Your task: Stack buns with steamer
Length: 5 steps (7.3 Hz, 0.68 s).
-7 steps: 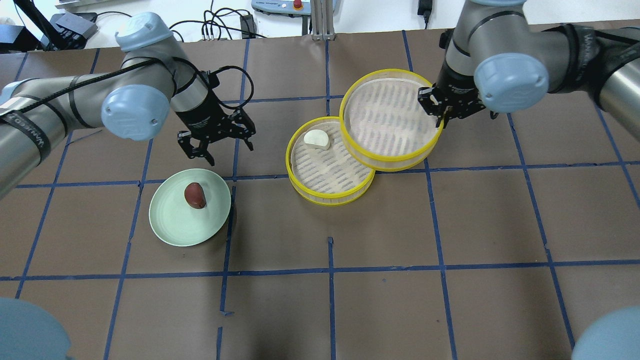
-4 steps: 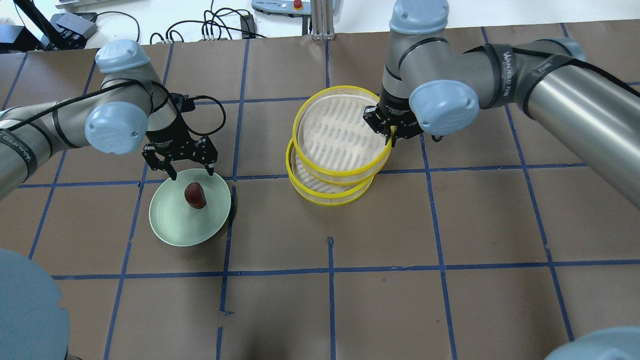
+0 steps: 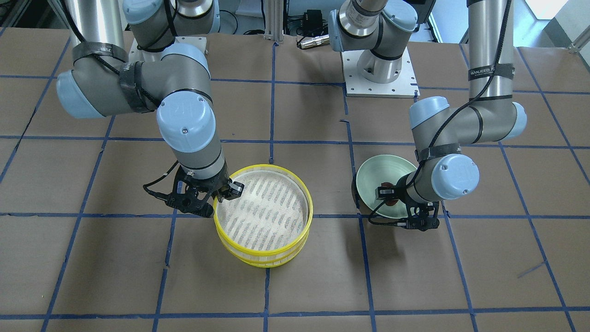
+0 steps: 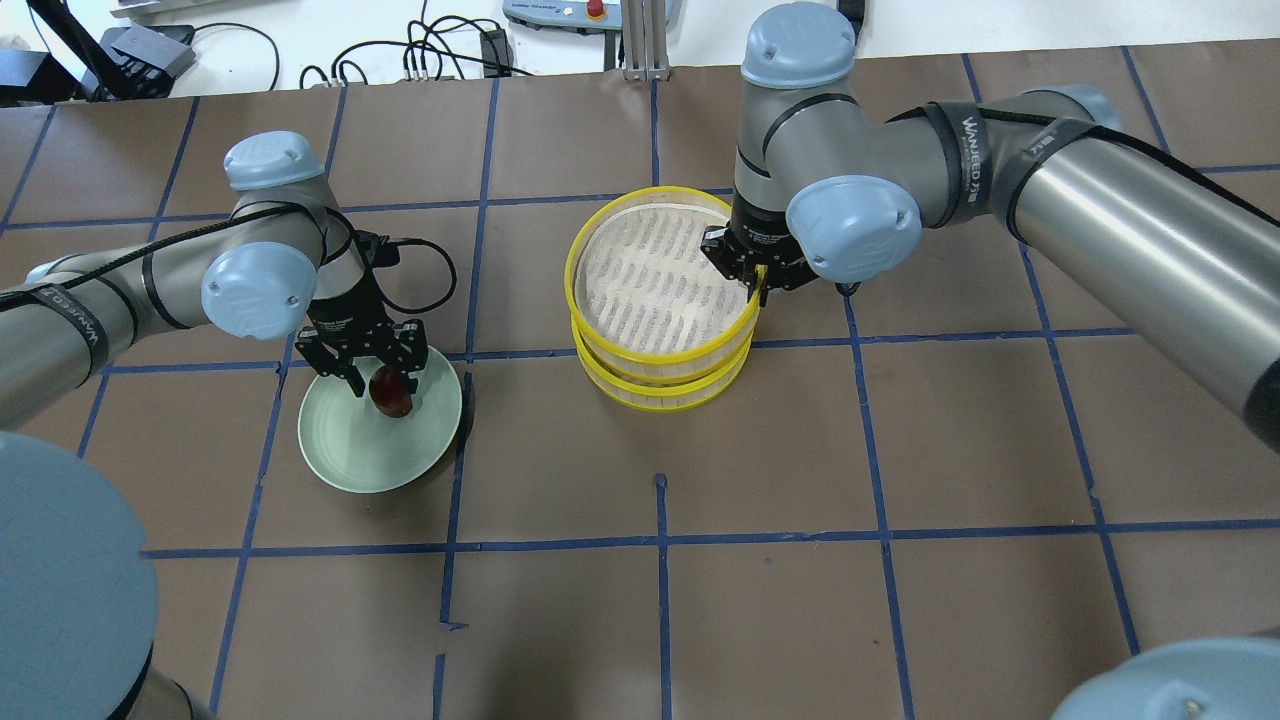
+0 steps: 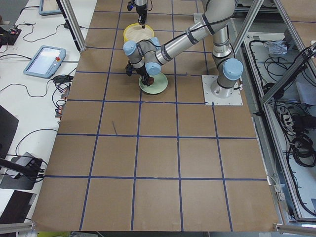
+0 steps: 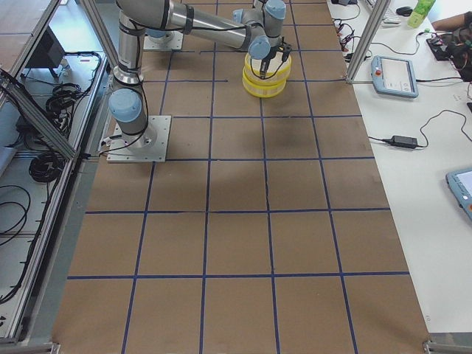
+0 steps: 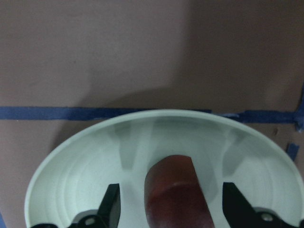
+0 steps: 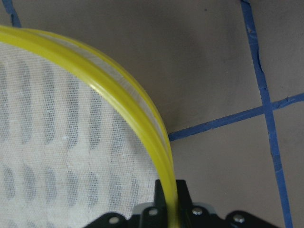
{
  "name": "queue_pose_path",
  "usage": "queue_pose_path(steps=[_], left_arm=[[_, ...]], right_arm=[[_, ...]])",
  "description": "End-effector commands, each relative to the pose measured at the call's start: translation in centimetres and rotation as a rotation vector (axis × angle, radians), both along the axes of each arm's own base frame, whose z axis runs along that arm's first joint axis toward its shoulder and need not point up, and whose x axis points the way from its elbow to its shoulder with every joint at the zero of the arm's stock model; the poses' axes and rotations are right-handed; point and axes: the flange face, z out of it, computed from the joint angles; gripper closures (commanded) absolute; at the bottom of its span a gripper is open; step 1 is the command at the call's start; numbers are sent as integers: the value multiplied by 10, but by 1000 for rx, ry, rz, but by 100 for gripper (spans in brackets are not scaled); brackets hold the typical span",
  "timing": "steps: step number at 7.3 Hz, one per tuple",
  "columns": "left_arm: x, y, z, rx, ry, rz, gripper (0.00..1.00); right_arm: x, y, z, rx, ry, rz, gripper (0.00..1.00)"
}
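Note:
The two yellow-rimmed steamer trays stand one on the other near the table's middle. The upper tray (image 4: 655,275) covers the lower tray (image 4: 660,388), also in the front view (image 3: 262,213). The white bun is hidden under the upper tray. My right gripper (image 4: 757,283) is shut on the upper tray's right rim (image 8: 128,90). The dark reddish-brown bun (image 4: 392,398) lies on the pale green plate (image 4: 350,450). My left gripper (image 4: 380,372) is open and low over the plate. Its fingers (image 7: 111,204) stand on either side of the bun (image 7: 175,199) with gaps.
Blue tape lines (image 4: 660,540) grid the brown table cover. Cables and a pendant (image 4: 560,12) lie past the far edge. The arm bases (image 3: 378,74) stand at the robot's side of the table.
My right gripper has carried the upper tray left and set it over the lower tray, covering the white bun. My left gripper has moved down onto the plate, astride the dark bun.

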Motion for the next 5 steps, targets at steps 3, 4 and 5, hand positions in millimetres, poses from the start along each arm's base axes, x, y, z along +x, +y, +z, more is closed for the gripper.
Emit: queue_pose_path(steps=[3,4,5], left_arm=[[4,-10,53,-72,-60,190,90],[0,-13,83,-60,-70,266,90],[-8,-13,107,-79,-23,314,90]], right_arm=[[-1,2,-8,16,8,8,89],[-2,2,-9,17,8,5,86],[-2,4,-11,22,9,6,79]])
